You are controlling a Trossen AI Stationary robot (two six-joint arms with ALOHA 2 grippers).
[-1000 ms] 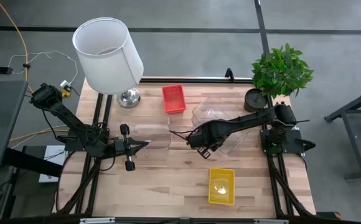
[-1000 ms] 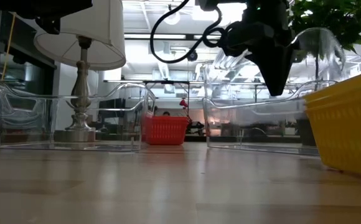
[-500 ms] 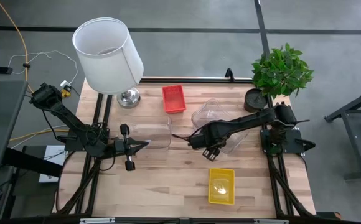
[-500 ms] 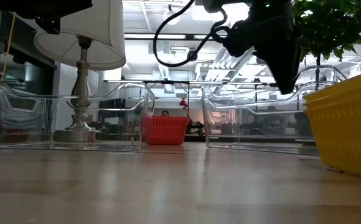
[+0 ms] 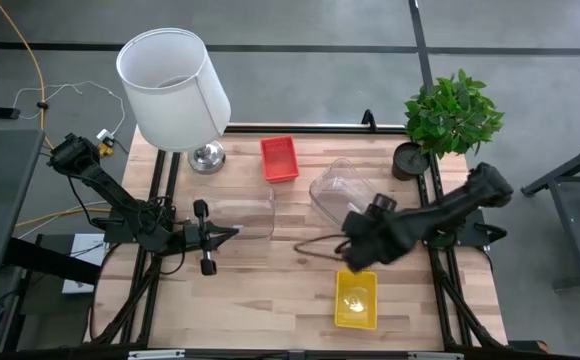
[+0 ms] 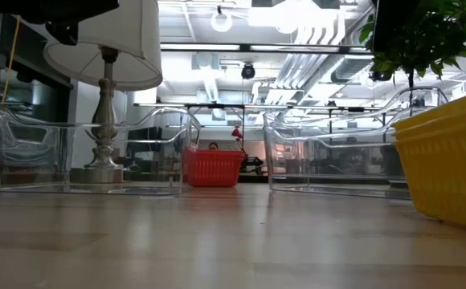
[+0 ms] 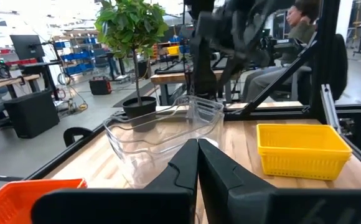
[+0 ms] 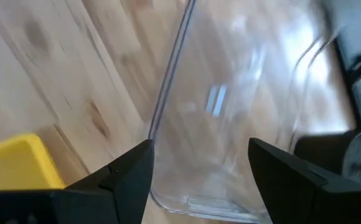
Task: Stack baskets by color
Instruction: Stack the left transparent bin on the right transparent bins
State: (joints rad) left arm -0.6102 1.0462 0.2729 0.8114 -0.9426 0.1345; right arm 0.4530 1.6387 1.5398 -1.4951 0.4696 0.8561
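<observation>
1. Two dark robot arms work over a pale wooden counter (image 5: 270, 290) seen from above; grey floor surrounds it.
2. At 12 o'clock sits a red basket (image 5: 279, 159). At 5 o'clock sits a yellow basket (image 5: 356, 297).
3. One clear bin (image 5: 340, 190) lies right of centre, toward 2 o'clock. Another clear bin (image 5: 245, 218) lies just left of centre.
4. A white-shaded lamp (image 5: 173, 90) stands at 11 o'clock, and a potted plant (image 5: 452, 115) at 1 o'clock.
5. The right pincer (image 5: 362, 248) hangs at 4 o'clock, just above the yellow basket's far edge and beside the right-hand clear bin. Its fingers (image 8: 292, 180) are spread wide, with nothing between them.
6. The left pincer (image 5: 235, 231) waits at 9 o'clock, its fingers (image 7: 187, 168) pressed together, empty, its tip at the left-hand bin's near wall.
7. From counter height, the room beyond shows ceiling lights, benches and shelving; the left wrist view shows a seated person behind the counter.
</observation>
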